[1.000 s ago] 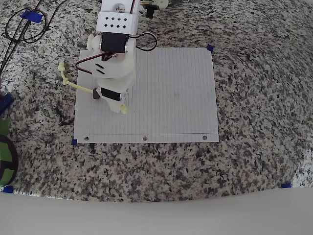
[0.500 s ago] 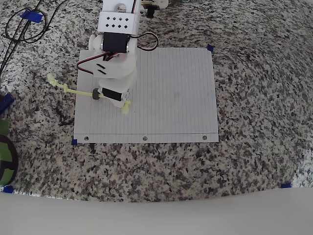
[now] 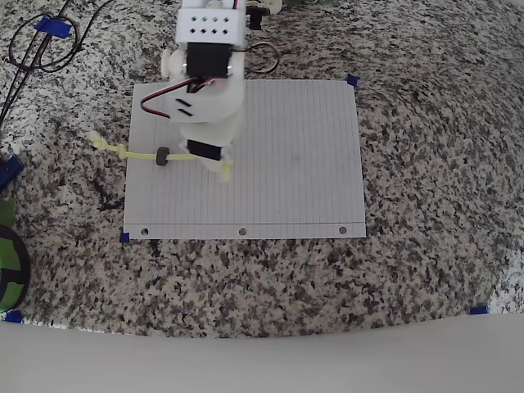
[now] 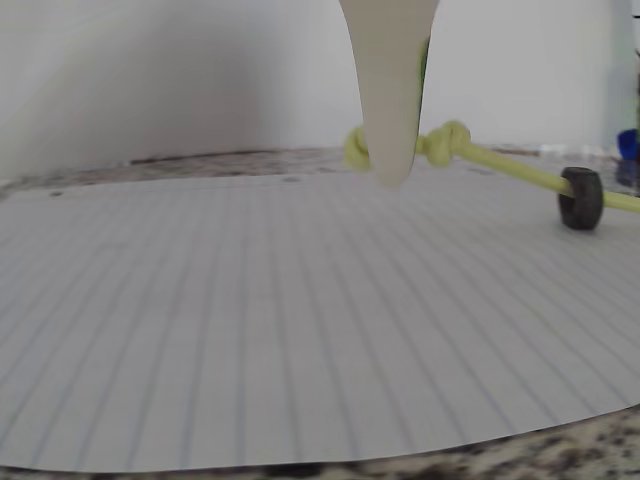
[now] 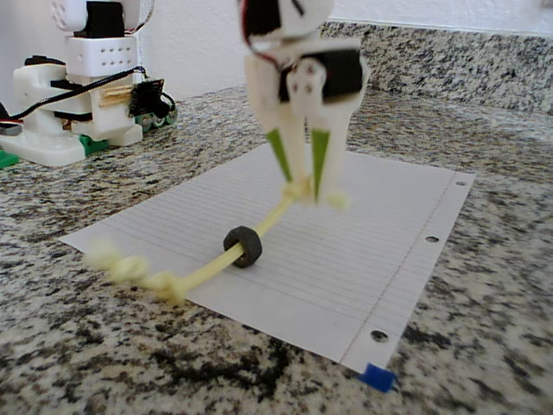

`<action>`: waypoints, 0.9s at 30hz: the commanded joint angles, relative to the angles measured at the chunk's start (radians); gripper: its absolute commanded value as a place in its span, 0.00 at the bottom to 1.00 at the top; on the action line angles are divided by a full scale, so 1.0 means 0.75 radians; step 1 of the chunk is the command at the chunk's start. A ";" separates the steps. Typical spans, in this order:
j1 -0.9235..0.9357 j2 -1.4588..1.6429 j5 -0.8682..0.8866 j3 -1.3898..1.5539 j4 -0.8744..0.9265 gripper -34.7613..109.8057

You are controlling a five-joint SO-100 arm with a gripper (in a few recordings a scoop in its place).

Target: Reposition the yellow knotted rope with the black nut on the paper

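— Gripper (image 5: 304,186) first: what is it doing?

— White two-finger gripper with green inner faces, pointing down over the white lined paper (image 3: 278,155). In the fixed view its tips are pinched together on the thin pale yellow-green knotted rope (image 5: 259,229), right at the knot near one end. In the wrist view one pale finger (image 4: 388,90) stands in front of that knot, with cord showing on either side of it.

— And the rope (image 3: 131,152) itself?

— In the overhead view it runs roughly level from the gripper (image 3: 219,166) leftward, across the paper's left edge and onto the stone, where the far knotted end lies off the sheet. That far end is blurred in the fixed view.

— The nut?

— Small black hexagonal nut (image 3: 162,155), threaded on the cord, sitting on the paper just inside its left edge, between the gripper and the far knot. In the wrist view the nut (image 4: 581,197) stands on edge to the right of the finger.

— The surface?

— Speckled grey, black and white granite counter (image 3: 426,205). The paper (image 5: 380,233) lies flat, three punched holes along its near long edge, blue tape bits (image 3: 352,80) at some corners. More blue tape (image 3: 479,310) marks the counter further out.

— The room?

— A plain white wall (image 4: 150,70) behind, and a granite backsplash (image 5: 467,52) in the fixed view. Black cables (image 3: 37,41) coil at the overhead view's top left.
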 commanded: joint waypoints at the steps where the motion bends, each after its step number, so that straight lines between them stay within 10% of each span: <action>1: -0.098 0.115 0.004 -0.033 0.039 0.24; 27: -0.562 0.550 0.016 0.059 0.119 0.24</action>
